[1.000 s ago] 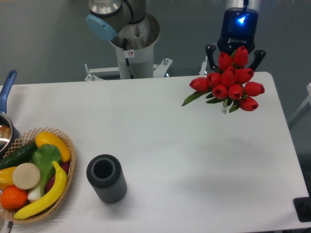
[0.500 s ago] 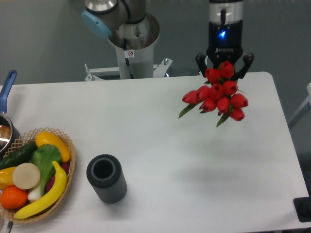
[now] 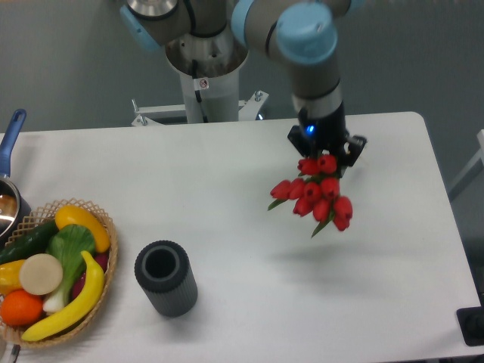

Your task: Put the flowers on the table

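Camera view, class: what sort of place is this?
Probably a robotics lab: a robot arm on a pedestal, its gripper holding red tulips above a plain white table, near a basket of toy-like produce.

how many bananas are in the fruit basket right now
1. The banana lies along the right side of the wicker basket at the table's left edge, curving toward the front. Others could be hidden under the produce.

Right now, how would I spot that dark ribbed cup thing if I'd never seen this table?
Start at the white table and look to its front left, where a wicker basket holds fruit and vegetables. Just right of the basket stands the dark grey ribbed cylinder, open at the top. It is the only dark, plain-coloured thing there.
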Controlling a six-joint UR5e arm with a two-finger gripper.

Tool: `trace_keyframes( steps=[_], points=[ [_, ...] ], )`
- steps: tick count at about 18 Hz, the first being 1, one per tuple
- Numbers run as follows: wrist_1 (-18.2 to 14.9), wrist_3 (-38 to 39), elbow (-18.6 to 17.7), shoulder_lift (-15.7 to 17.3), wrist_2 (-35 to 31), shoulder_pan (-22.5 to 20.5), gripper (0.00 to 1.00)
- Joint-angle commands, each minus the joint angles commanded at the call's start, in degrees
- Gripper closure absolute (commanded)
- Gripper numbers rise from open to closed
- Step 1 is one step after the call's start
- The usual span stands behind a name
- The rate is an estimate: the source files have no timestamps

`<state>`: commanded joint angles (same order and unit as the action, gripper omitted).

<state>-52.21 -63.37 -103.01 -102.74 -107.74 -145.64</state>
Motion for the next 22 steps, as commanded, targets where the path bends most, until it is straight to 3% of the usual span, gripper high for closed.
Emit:
trace_keyframes(
  steps=[5, 8, 9, 11, 17, 22],
  points=[
    [0.0, 0.62, 1.31, -5.89, -0.28, 2.11, 0.58],
    [0.09, 0.61, 1.41, -5.55, 1.3, 1.94, 0.56],
    [0.17, 0.7, 1.49, -5.37, 3.48, 1.5, 0.48],
    [0.96, 0.79, 1.84, -5.11, 9.45, -0.51, 0.0],
    [1.14, 0.44, 6.76, -4.14, 14.05, -2.28, 0.0],
    [0.79, -0.7, 6.86, -2.03, 21.43, -5.27, 0.0]
  ],
)
